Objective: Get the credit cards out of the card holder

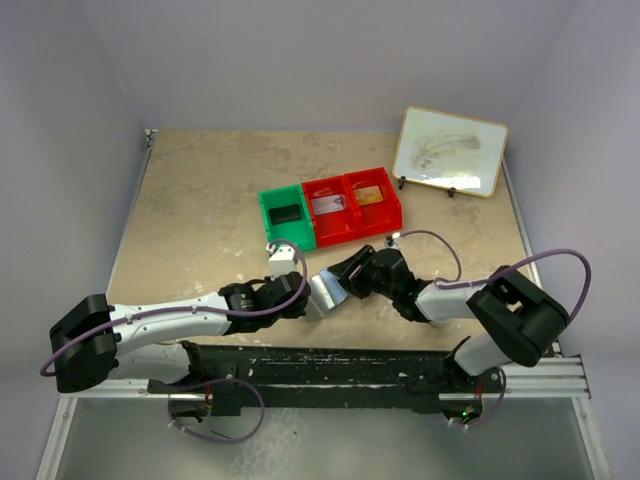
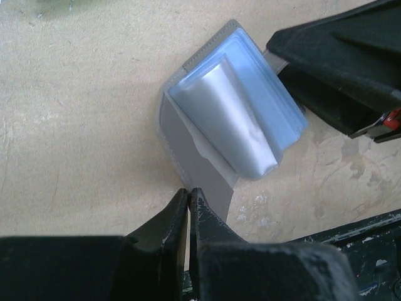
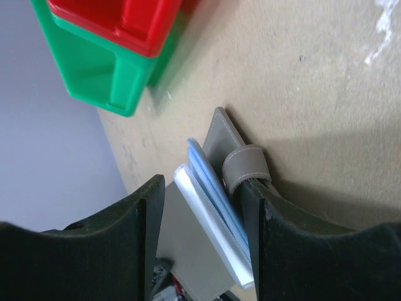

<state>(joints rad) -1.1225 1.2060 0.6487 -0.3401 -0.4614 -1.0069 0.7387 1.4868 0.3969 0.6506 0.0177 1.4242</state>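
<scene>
Down by the near edge of the table (image 1: 200,200), the card holder (image 1: 325,292) sits splayed open between both arms. Pretty sure the right gripper (image 3: 202,185) is part open at its blue plastic sleeves (image 2: 263,94). The left gripper (image 2: 188,193) is pinched closed right at the grey flap (image 2: 188,150), can't tell if it's nipping it.

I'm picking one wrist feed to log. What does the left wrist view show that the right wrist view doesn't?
Only the left wrist view: the left pincer, shut at a corner of the card holder, and a silvery sheet lying over its sleeves. Only the right wrist view: the green bin, the red bin, and the holder's grey loop. Both: the open holder with blue-tinted sleeves on the tan table, and the right pincer on it.
</scene>
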